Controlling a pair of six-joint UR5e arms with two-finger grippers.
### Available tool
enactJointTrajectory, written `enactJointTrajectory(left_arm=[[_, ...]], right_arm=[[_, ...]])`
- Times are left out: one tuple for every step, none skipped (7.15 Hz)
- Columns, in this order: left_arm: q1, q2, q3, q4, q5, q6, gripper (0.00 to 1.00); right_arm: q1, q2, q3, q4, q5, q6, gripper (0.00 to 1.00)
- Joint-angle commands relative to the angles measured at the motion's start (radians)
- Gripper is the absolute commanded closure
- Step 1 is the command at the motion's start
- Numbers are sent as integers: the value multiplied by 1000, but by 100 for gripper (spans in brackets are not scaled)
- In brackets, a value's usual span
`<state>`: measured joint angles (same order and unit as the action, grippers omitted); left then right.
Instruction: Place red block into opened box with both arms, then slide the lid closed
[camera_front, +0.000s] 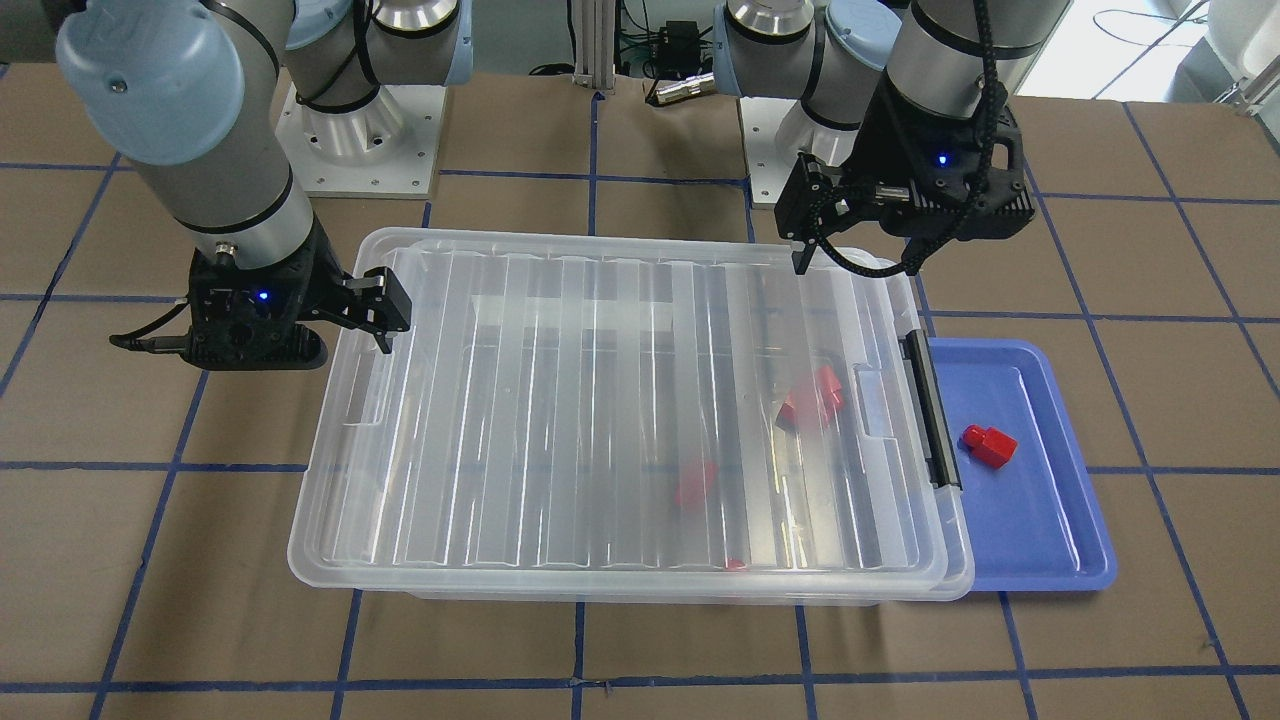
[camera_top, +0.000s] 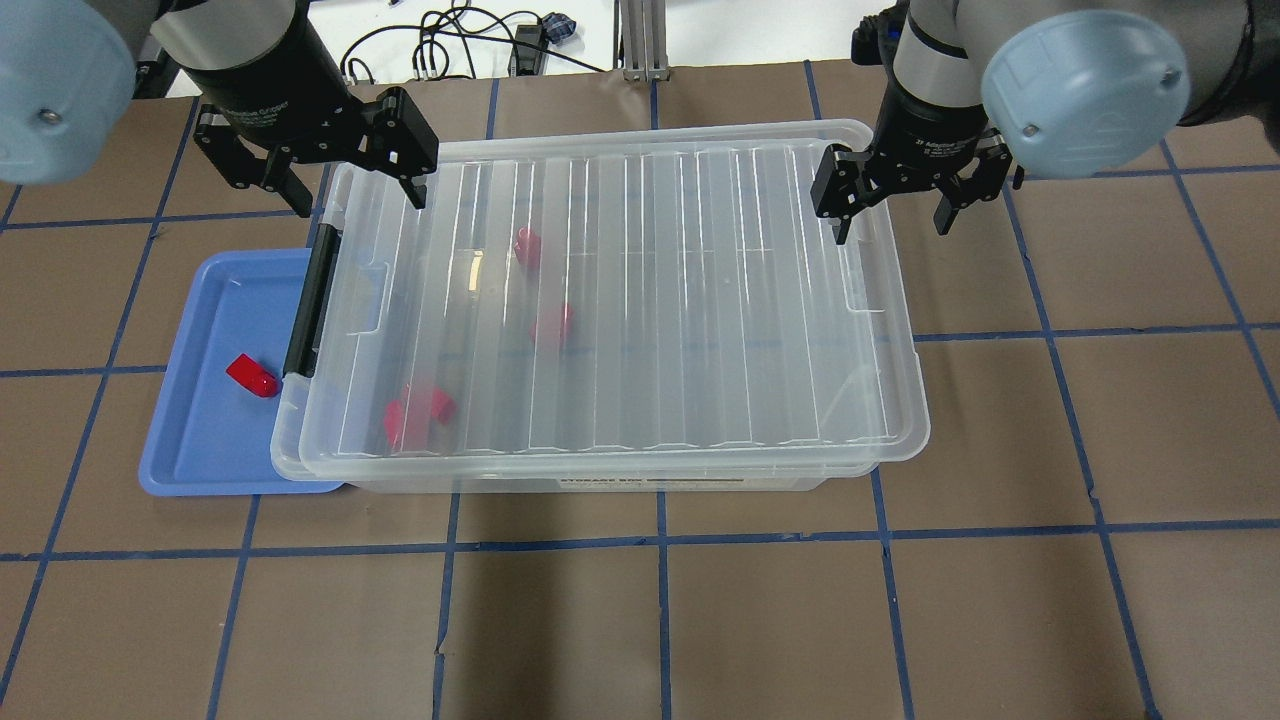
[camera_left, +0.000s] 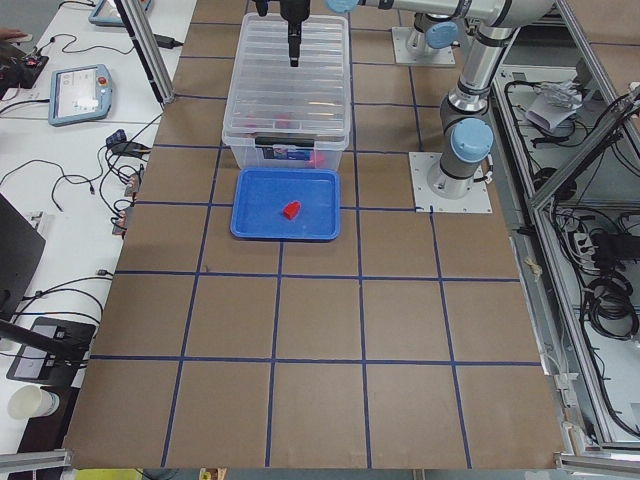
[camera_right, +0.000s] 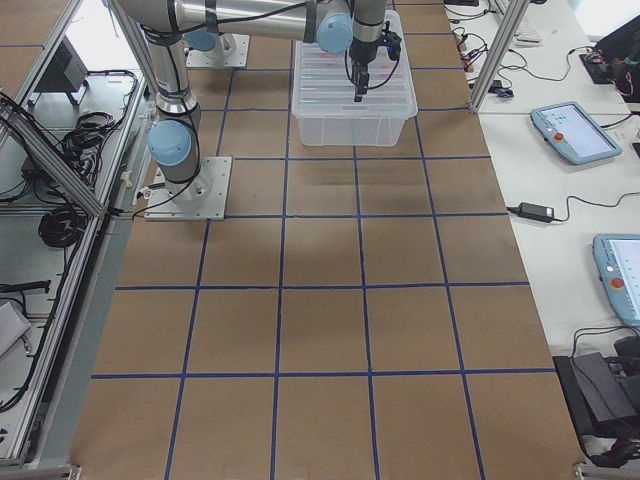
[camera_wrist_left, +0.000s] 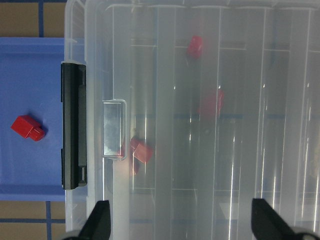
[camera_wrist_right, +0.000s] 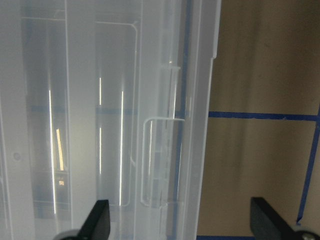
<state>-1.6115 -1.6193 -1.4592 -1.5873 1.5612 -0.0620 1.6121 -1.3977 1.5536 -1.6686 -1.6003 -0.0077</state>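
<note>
Red block (camera_front: 988, 445), one, on blue tray (camera_front: 1040, 525)

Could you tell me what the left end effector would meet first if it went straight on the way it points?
Most likely the lid, at the end by the latch: the left end effector points down, open, and its wrist view shows the lid below it. How far is unclear.
</note>
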Motion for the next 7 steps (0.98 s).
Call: enactJointTrajectory(left_arm=[[-1,4,2,0,-1,-4,0],[-7,9,6,0,2,-8,0],[4,3,-9,0,2,2,0],[2,-11,-3,0,0,1,0],[2,-11,-3,0,2,1,0],[2,-5,-6,0,2,1,0],[2,-13,-13,0,5,1,0]], right_arm=[[-17,25,28,-11,-56,-3,0],[-18,29,43,-41,-69,-5,0],[-20,32,65,-57,-69,-8,0],[-20,35,68,-94,-82,-12,0],[-20,46,69,-98,-128,-12,0],[-20,52,68,-100,-132,-12,0],[-20,60,68,-102,-132,-12,0]])
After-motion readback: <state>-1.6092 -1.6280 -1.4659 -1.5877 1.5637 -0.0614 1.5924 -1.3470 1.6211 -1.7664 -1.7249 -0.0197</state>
